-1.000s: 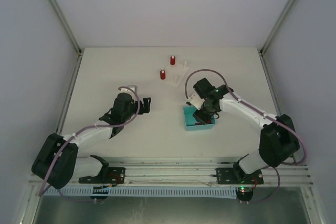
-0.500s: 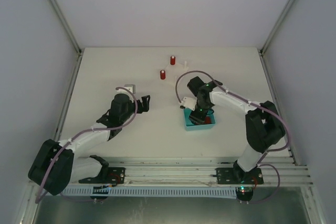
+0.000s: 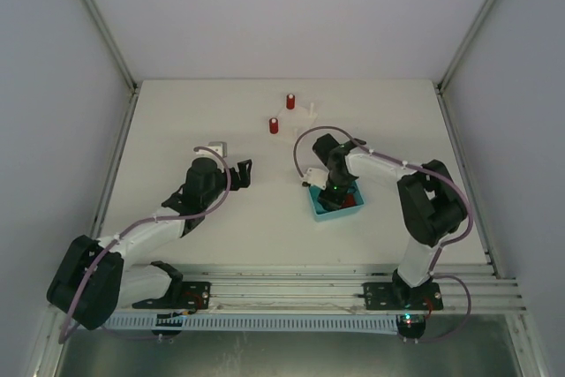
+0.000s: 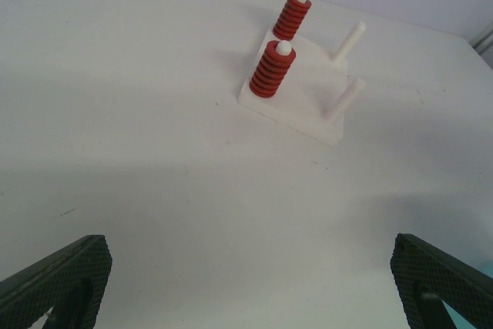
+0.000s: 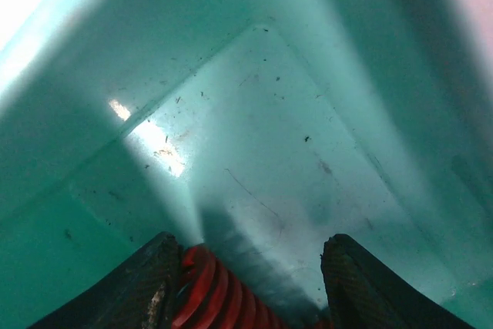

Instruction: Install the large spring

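Observation:
A white peg base [image 3: 297,117] at the back of the table carries two red springs [image 3: 274,125] [image 3: 290,101] on its pegs; in the left wrist view they [image 4: 273,69] [image 4: 292,15] stand beside two bare pegs [image 4: 343,99]. My right gripper [image 3: 336,188] reaches down into a teal bin [image 3: 318,209]. Its jaws are open inside the bin [image 5: 254,113], with a red spring [image 5: 219,294] lying between them against the left finger [image 5: 131,287]. My left gripper [image 3: 240,174] is open and empty, well left of the bin.
The left gripper's fingertips [image 4: 58,279] show at the bottom corners of its wrist view over bare white table. The table's side rails and walls bound the workspace.
My right gripper has moved left and dropped into the teal bin, and the bin has turned a little. My left arm shifted slightly.

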Controlling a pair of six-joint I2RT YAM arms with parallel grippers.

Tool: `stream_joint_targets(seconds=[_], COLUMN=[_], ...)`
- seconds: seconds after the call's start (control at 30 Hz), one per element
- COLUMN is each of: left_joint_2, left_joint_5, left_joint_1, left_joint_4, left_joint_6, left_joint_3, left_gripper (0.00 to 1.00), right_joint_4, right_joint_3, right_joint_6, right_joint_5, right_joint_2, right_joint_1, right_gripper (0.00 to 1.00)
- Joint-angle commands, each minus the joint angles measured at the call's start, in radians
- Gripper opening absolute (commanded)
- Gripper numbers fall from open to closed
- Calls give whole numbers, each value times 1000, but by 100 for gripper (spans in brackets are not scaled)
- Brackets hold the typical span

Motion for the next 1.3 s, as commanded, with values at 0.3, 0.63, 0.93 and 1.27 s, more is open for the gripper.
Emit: stream_joint_targets(seconds=[0.3,0.63,0.93,1.27], left_joint_2=[10,11,42,8], left_joint_5=[-7,1,22,213], left_joint_1=[3,3,2,-2], left_joint_4=[25,33,104,211], left_joint_6=[15,11,55,207], left_joint_3=[-6,-10,-31,-89], left_gripper=[99,99,99,99], right_joint_4=[61,55,-4,236], right_joint_3=[-29,-78,-1,-82], right_joint_6=[94,142,257,532], right_joint_5=[33,121,79,148], right_joint_2=[-107,-202,-238,-376], right_joint_1=[-33,-43,-51,-49], right_gripper=[35,46,52,52])
